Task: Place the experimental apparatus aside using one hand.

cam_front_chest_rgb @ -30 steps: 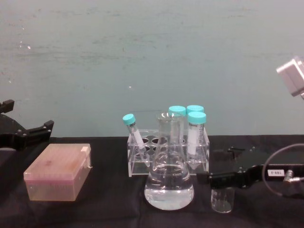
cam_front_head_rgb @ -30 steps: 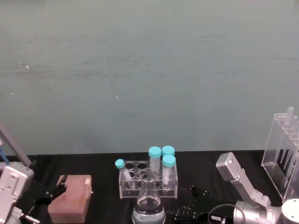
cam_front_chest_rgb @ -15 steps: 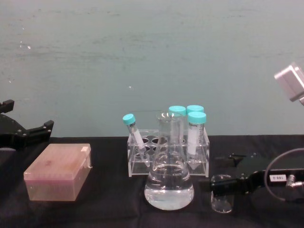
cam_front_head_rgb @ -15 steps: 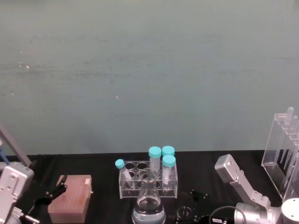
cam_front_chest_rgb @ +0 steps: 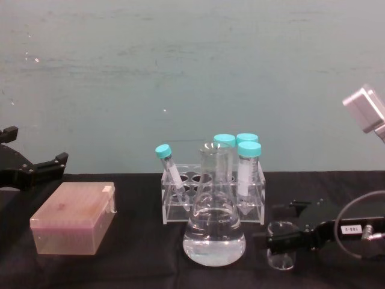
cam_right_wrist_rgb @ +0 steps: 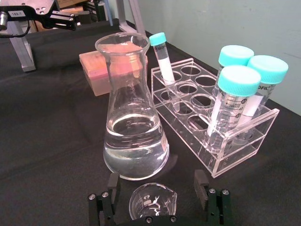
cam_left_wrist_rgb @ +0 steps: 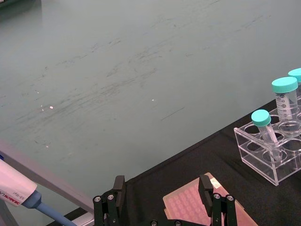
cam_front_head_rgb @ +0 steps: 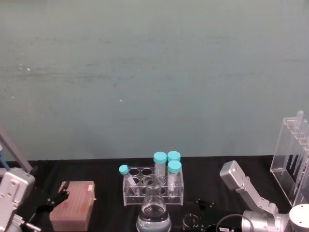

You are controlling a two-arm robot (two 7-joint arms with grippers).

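The small glass beaker (cam_right_wrist_rgb: 153, 201) stands on the black table beside the large conical flask (cam_right_wrist_rgb: 134, 136), which holds clear liquid. My right gripper (cam_right_wrist_rgb: 157, 182) is open, with one finger on each side of the beaker and a gap on both sides. From the chest, the beaker (cam_front_chest_rgb: 281, 244) sits right of the flask (cam_front_chest_rgb: 214, 223), with the right gripper (cam_front_chest_rgb: 287, 236) level with it. A tall clear acrylic rack (cam_front_head_rgb: 292, 159) with long tubes stands at the far right. My left gripper (cam_left_wrist_rgb: 162, 188) hangs open at the far left, above a pink box.
A low clear rack (cam_front_head_rgb: 153, 186) holding several blue-capped tubes stands right behind the flask. The pink tip box (cam_front_chest_rgb: 75, 218) lies on the left side of the table. A pipette (cam_left_wrist_rgb: 19, 190) leans at the left edge. A green wall rises behind the table.
My right gripper has dropped from above the beaker to its level, so its fingers now flank it. The left arm and the labware have not moved.
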